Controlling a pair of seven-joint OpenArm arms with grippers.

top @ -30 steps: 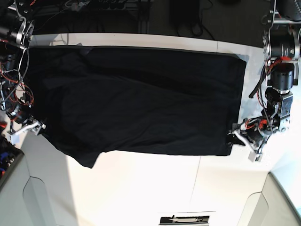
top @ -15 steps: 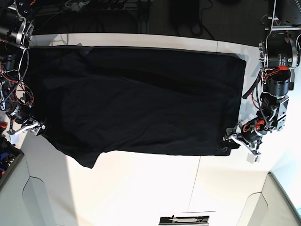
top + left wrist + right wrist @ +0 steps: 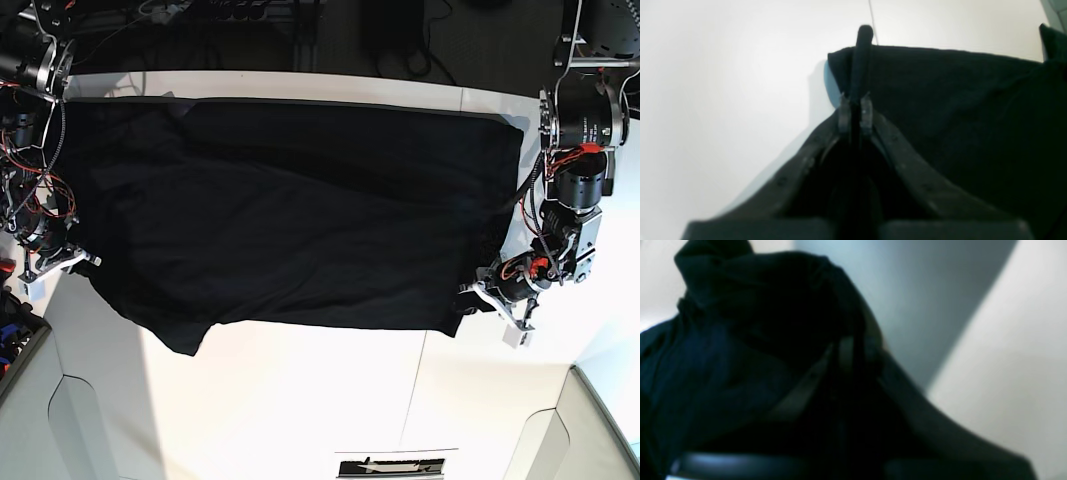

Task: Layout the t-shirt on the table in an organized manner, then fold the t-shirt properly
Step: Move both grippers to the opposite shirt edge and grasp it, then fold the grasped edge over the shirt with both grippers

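The black t-shirt [image 3: 290,210] lies spread, plain side up, across the white table [image 3: 320,400], with one sleeve pointing toward the near left. My left gripper [image 3: 472,293] sits at the shirt's near right corner. In the left wrist view its fingers [image 3: 856,122] are closed together on the edge of the t-shirt [image 3: 957,110], over the table [image 3: 723,83]. My right gripper [image 3: 88,262] is at the shirt's left edge. The right wrist view is blurred; the gripper [image 3: 853,343] looks shut, with the t-shirt [image 3: 750,323] bunched over its tip.
Past the table's far edge [image 3: 300,85] are a dark floor and cables. Grey panels [image 3: 60,420] flank the near corners. A thin seam line [image 3: 415,390] runs across the tabletop, and a small printed label [image 3: 392,465] lies at the near edge.
Both grippers have gone from open to shut at the shirt's edges. The left gripper has slid inward, pulling the near right corner toward the shirt's middle. The right gripper stayed in place.
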